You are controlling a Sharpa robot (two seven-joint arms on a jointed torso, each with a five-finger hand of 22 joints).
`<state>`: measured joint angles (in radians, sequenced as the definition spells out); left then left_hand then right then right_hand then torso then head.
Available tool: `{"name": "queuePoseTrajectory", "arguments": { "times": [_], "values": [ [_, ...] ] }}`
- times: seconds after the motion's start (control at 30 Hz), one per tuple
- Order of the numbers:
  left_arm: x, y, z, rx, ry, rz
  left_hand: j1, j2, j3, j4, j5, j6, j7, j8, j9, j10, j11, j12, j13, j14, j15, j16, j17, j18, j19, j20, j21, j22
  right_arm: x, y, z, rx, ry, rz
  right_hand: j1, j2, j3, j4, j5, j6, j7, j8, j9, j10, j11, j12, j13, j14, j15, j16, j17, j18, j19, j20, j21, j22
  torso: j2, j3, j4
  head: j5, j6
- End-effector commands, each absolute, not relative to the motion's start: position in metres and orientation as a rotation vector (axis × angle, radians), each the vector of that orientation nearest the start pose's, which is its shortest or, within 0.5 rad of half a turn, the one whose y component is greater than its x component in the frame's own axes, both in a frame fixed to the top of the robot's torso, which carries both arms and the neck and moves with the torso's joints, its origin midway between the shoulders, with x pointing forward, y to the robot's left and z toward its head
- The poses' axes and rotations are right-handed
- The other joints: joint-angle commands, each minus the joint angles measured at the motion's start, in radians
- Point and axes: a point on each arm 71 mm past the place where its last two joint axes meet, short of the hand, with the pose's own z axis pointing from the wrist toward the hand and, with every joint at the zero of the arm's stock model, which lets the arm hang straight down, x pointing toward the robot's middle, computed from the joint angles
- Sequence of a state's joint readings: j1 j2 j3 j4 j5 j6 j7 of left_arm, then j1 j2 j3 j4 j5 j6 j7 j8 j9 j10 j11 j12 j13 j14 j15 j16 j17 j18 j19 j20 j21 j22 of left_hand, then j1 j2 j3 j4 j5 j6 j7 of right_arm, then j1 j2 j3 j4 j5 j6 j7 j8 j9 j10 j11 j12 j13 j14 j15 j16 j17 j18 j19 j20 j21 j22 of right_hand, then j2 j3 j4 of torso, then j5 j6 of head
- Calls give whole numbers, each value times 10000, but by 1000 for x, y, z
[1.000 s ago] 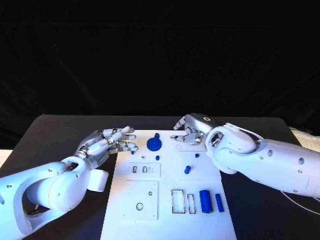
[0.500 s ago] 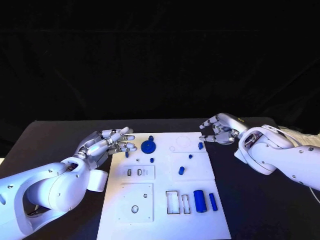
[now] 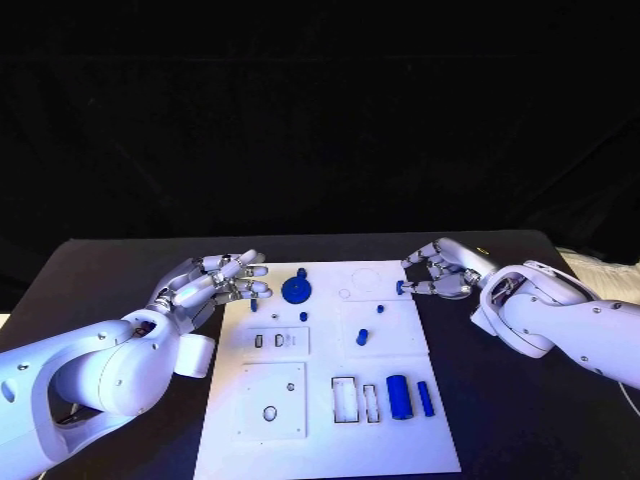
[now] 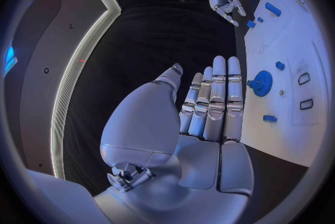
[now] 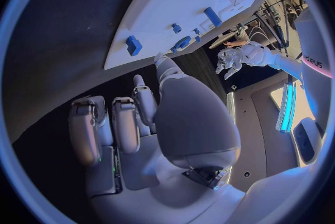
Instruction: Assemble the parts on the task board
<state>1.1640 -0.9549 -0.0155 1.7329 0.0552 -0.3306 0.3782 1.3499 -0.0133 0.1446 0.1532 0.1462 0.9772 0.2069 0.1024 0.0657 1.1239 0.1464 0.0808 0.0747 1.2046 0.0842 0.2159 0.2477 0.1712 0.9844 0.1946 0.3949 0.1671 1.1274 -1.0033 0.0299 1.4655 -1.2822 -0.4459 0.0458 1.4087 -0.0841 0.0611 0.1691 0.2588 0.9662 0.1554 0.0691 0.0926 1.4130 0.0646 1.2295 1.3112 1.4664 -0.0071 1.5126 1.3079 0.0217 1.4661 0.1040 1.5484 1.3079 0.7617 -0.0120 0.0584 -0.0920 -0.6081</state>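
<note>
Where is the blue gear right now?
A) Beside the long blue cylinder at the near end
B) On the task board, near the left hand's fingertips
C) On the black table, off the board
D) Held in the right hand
B: the blue gear lies on the task board, just beside the left hand.

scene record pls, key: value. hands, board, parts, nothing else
left hand: at the board's left edge, fingers straight, holds nothing
right hand: at the board's far right corner, fingers curled, by a small blue part; contact unclear
task board: white, mid-table
blue gear: far left of board
blue cylinder: near right, next to a thinner blue bar
</note>
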Motion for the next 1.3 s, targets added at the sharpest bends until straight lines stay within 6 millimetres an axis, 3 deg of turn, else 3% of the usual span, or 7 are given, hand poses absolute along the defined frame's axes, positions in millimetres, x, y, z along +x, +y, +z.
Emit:
{"name": "queuePoseTrajectory", "arguments": {
  "times": [0.03, 0.53, 1.3],
  "values": [
    [445, 201, -171, -11944, 14557, -16582, 98, -27, -11, -59, -23, -14, 81, -59, 0, -21, 33, -32, 15, -19, 54, -57, 17, 103, 56, 25, 16, -11, 487, -299, -188, 681, 15526, 6422, 174, 26, 24, -107, -17, -74, -6, -46, -10, 45, 3, -46, 266, 819, 16, 50, 1619, -119, 736, 29, 42, 2257, 20, 7, 19, 29, -15],
    [446, 200, -171, -11951, 14569, -16590, 79, -2, -9, -51, -26, -9, 86, -70, 1, -15, 37, -48, 19, -18, 57, -70, 42, 103, 54, 28, 15, -13, 496, -297, -200, 643, 15896, 6219, 685, 298, 368, -418, -278, 161, -4, -7, 12, 73, -9, 16, 309, 832, 7, 80, 1683, -122, 746, 21, 47, 2271, 17, 25, 9, 79, -123],
    [446, 200, -172, -11970, 14581, -16558, 62, 9, -11, -41, -27, -8, 88, -74, 2, -14, 40, -54, 20, -17, 59, -75, 51, 102, 54, 29, 15, -13, 498, -297, -209, 616, 16292, 6114, 749, 368, 524, -501, -376, 385, -33, 32, 36, 124, -31, 106, 367, 842, -12, 103, 1729, -126, 761, 10, 55, 2290, 15, 22, 14, 91, -180]
  ]
}}
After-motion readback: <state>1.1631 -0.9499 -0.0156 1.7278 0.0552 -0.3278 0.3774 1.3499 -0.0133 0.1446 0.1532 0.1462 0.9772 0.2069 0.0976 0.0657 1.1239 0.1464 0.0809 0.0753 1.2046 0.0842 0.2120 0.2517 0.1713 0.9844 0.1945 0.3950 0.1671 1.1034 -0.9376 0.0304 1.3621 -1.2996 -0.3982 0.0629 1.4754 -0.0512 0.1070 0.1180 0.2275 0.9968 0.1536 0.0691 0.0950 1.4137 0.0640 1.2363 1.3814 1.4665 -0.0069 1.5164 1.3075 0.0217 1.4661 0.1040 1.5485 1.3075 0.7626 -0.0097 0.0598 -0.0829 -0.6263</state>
